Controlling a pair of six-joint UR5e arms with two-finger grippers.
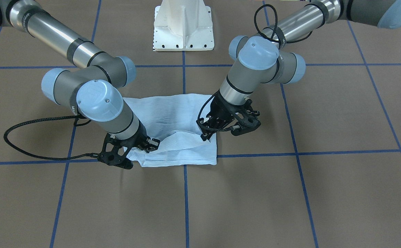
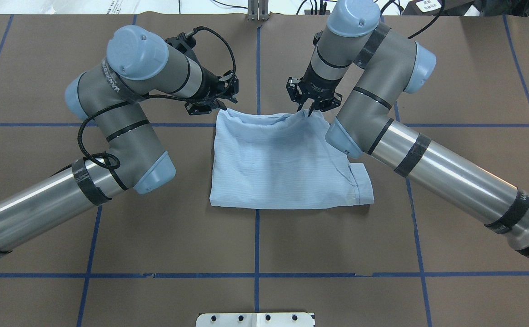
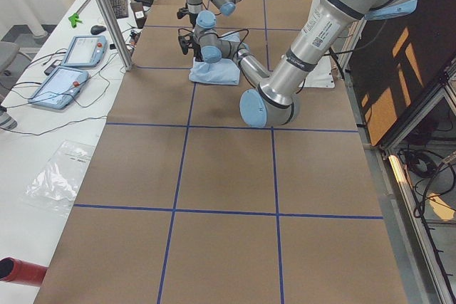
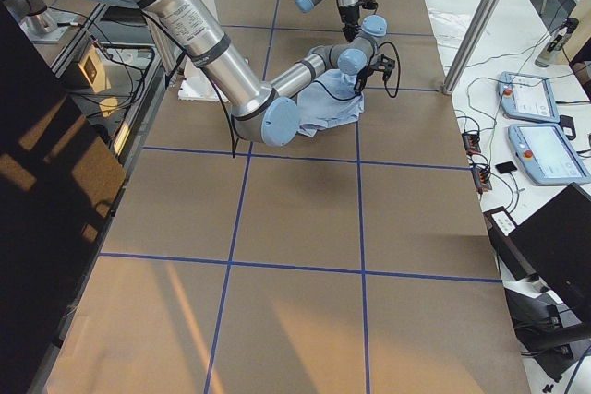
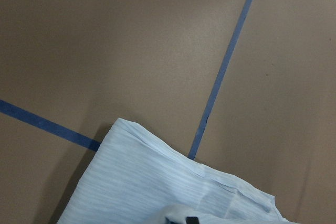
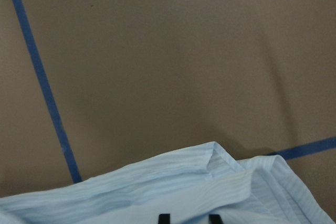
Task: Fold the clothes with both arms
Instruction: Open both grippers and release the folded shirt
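Note:
The light blue striped shirt (image 2: pixel 282 163) lies folded into a rough rectangle at the middle of the brown table (image 2: pixel 255 240). Its edge farthest from the robot is raised and sags between the two grippers. My left gripper (image 2: pixel 221 107) is opening at that edge's right corner, as seen from the front (image 1: pixel 205 137). My right gripper (image 2: pixel 309 111) is opening at the other corner (image 1: pixel 135 153). The left wrist view has the shirt (image 5: pixel 157 187) at the bottom edge. In the right wrist view, black fingertips (image 6: pixel 164 217) sit on the cloth (image 6: pixel 199 187).
Blue tape lines (image 2: pixel 256 236) divide the table into squares. The white pedestal base (image 1: pixel 183 27) stands behind the shirt on the robot's side. My right arm's elbow cap (image 2: pixel 341 141) overlaps the shirt's right edge. Tablets (image 3: pixel 68 69) and a metal post (image 3: pixel 107 12) stand on the operators' side.

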